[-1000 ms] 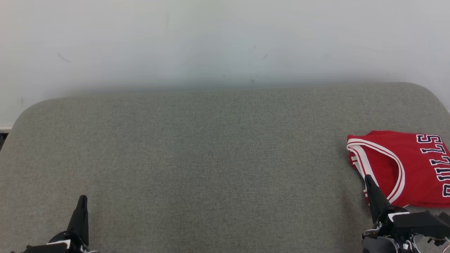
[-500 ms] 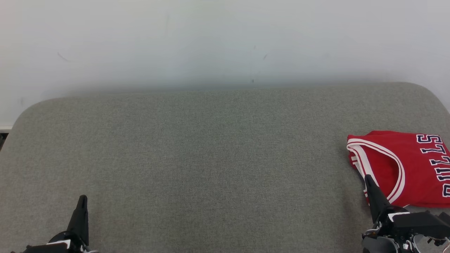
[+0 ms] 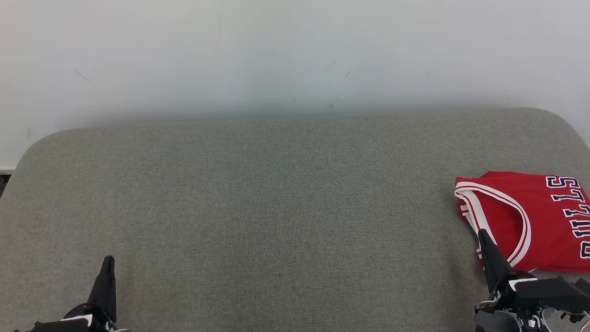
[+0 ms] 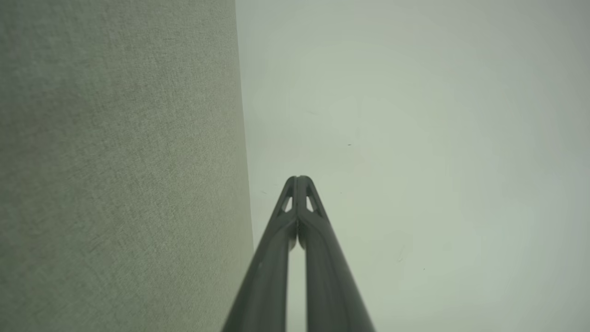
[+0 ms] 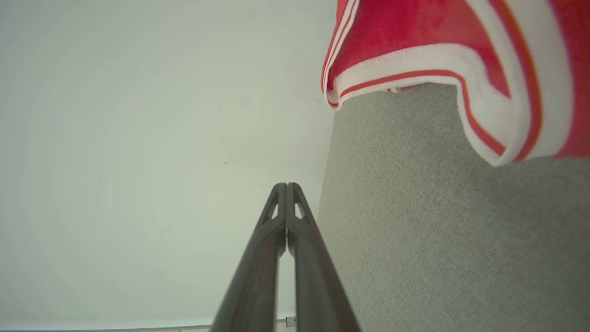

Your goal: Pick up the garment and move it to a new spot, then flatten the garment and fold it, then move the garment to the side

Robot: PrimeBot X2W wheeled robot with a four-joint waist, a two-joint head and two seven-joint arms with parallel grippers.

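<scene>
Currently red jersey lies folded at far right of the grey padded surface, white-trimmed edge facing left, dark lettering on its right part. Right gripper sits at near right, fingers clenched together, empty, tip just beside the jersey's near-left edge. Left gripper at near left, fingers pressed together, empty, well apart from jersey. Pale wall behind.
</scene>
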